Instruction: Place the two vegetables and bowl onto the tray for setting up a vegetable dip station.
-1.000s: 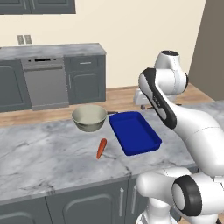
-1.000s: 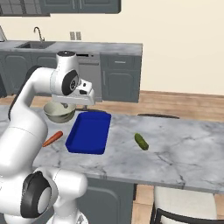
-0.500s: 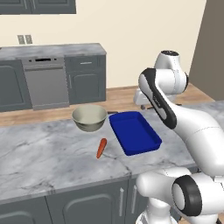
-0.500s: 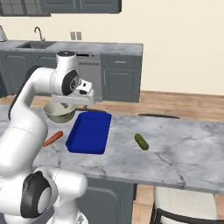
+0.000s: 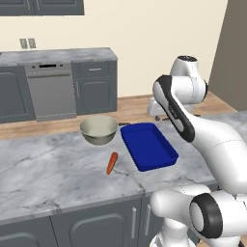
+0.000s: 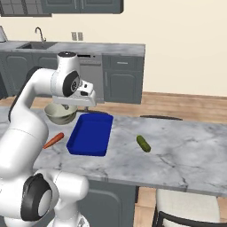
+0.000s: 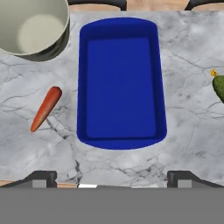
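Observation:
The deep-blue tray (image 7: 121,78) lies empty on the marble counter, straight below my gripper (image 7: 113,177), which hangs above it, open, with nothing between its wide-set fingertips (image 7: 41,177). The metal bowl (image 7: 33,26) stands left of the tray, apart from it. The orange carrot (image 7: 46,108) lies on the counter just left of the tray. The dark green cucumber (image 7: 219,85) lies to the tray's right. From the base I see the tray (image 5: 148,145), bowl (image 5: 99,130) and carrot (image 5: 112,163); the other side shows the tray (image 6: 91,133), bowl (image 6: 60,114), carrot (image 6: 53,140) and cucumber (image 6: 143,143).
The marble counter (image 5: 48,178) is an island, with its front edge close to my base. Grey cabinets and a dishwasher (image 5: 50,91) line the back wall, with a sink (image 6: 37,42) at the left. A chair (image 6: 177,208) stands at the island's near right.

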Available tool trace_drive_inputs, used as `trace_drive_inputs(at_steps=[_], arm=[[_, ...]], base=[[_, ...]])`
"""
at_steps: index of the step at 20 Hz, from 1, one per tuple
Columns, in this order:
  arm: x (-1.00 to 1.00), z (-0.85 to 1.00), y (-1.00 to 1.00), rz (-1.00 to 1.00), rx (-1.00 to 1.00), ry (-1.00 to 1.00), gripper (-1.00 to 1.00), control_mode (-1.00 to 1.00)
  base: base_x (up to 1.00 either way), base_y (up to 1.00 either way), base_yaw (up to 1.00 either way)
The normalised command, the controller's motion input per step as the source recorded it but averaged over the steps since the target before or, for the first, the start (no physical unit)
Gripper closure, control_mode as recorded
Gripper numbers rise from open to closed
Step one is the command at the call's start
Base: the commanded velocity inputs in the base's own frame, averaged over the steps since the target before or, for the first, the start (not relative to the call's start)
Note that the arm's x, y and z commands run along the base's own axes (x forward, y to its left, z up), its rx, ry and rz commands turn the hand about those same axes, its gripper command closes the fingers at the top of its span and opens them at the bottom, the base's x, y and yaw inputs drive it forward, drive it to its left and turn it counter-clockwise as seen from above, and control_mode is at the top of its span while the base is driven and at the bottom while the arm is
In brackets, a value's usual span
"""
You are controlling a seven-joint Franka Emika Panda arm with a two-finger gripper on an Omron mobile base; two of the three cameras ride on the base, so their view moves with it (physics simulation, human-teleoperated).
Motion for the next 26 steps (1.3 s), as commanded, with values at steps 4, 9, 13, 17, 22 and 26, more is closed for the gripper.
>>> trace_drive_inputs(at_steps=[4,9,13,17,22,26], arm=[[0.00,0.00,0.00,0.00,0.00,0.00,-1.00,-1.00],[0.00,0.00,0.00,0.00,0.00,0.00,-1.00,-1.00],[0.08,0.00,0.05,-0.03,0.00,0.00,-1.00,-1.00],[0.34,0.00,0.24,-0.06,0.00,0.06,-1.00,-1.00],[0.43,0.00,0.27,-0.06,0.00,0.11,-1.00,-1.00],[0.43,0.00,0.32,-0.04,0.00,0.19,-1.00,-1.00]], base=[[0.00,0.00,0.00],[0.00,0.00,0.00],[0.00,0.00,0.00],[0.00,0.00,0.00],[0.00,0.00,0.00],[0.00,0.00,0.00]])
